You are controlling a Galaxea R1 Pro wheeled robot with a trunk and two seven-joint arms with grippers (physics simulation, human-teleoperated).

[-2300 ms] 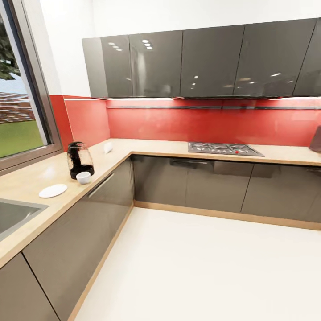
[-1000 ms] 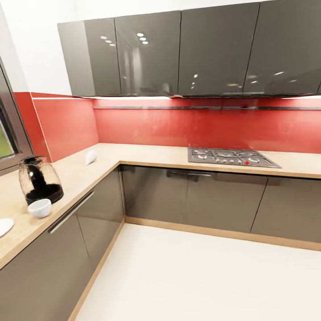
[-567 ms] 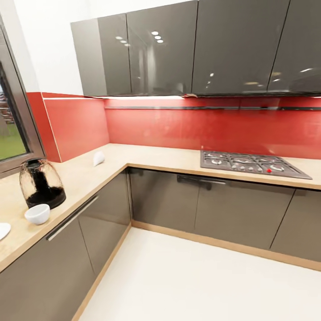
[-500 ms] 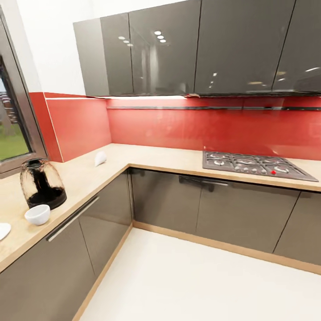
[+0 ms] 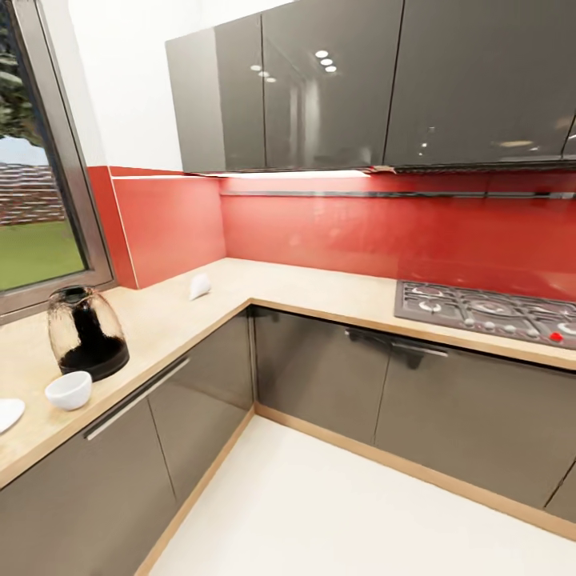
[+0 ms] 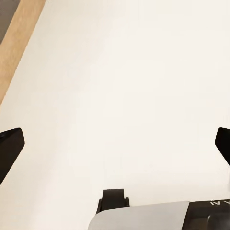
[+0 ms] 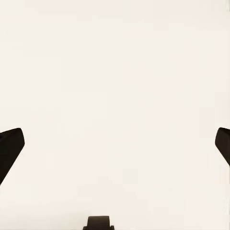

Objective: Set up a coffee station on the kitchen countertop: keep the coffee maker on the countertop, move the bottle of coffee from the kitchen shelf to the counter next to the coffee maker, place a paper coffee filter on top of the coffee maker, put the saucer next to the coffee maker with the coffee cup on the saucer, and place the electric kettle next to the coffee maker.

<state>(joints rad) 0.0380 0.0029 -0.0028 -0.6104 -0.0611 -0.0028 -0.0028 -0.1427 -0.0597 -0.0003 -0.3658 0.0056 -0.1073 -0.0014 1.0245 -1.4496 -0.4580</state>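
Saucer (image 5: 8, 414): white, at the countertop's (image 5: 160, 316) left edge, partly cut off by the frame.
Coffee cup (image 5: 69, 390): white, on the counter just right of the saucer, not on it.
Electric kettle (image 5: 86, 333): glass-bodied with a dark base, upright just behind the cup, below the window (image 5: 36, 184).
Paper coffee filter (image 5: 199, 286): white, farther along the counter near the corner.
Stove (image 5: 488, 310): set in the counter at right.
Left gripper (image 6: 115, 143): released, fingers wide over pale floor (image 6: 124, 81).
Right gripper (image 7: 115, 143): likewise spread, empty.

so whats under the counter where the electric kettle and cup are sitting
Below the countertop, under the electric kettle and the coffee cup, are closed grey cabinet fronts with a long bar handle. The closed doors hide whatever is inside.
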